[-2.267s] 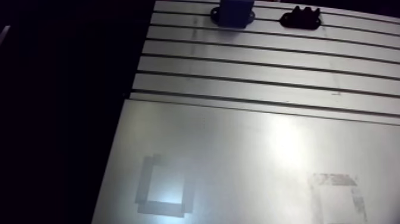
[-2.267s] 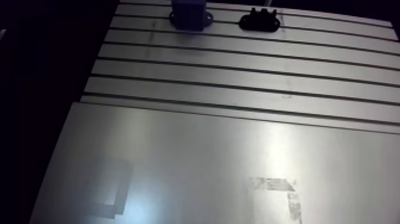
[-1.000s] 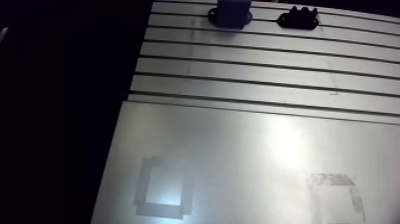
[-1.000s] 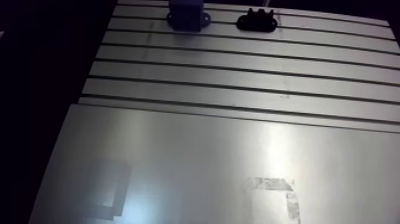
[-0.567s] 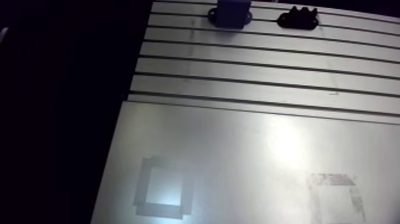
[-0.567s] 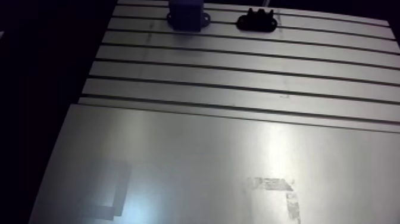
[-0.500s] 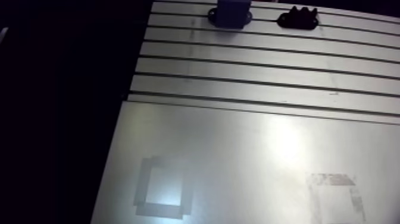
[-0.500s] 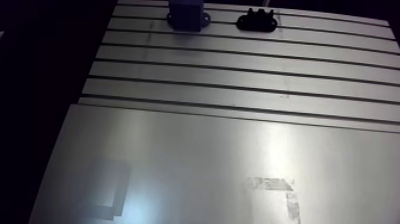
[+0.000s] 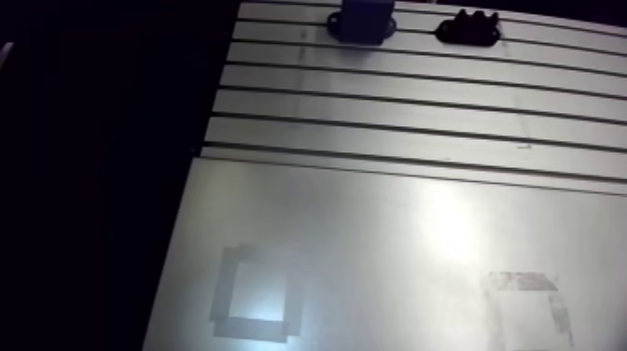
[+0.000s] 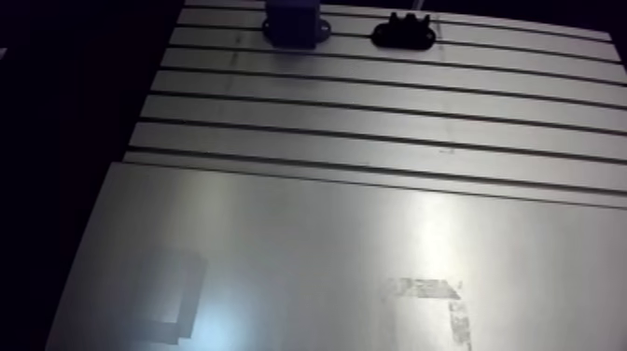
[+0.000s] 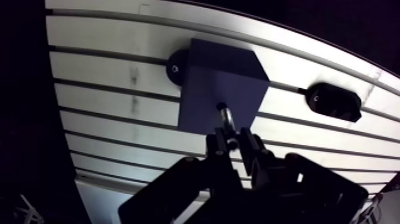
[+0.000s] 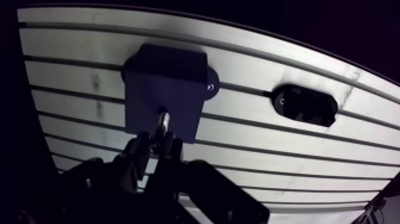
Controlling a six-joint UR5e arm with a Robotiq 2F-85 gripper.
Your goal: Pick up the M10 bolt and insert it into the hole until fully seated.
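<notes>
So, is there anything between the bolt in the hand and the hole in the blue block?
Nothing visible. The hand holds the bolt with its tip at the hole in the blue block; the black part sits apart.

A robotics lab — slotted aluminium table (image 9: 373,103) (blue block (image 11: 220,83) bolted on).

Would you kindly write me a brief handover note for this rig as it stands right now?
Hand: shut on the M10 bolt.
Bolt: between the fingers, tip at the hole in the blue block; depth unclear.
Black holder: beside the block on the slotted table.
Done: bolt picked up and at the hole.
Left: push down until seated, then release.
</notes>
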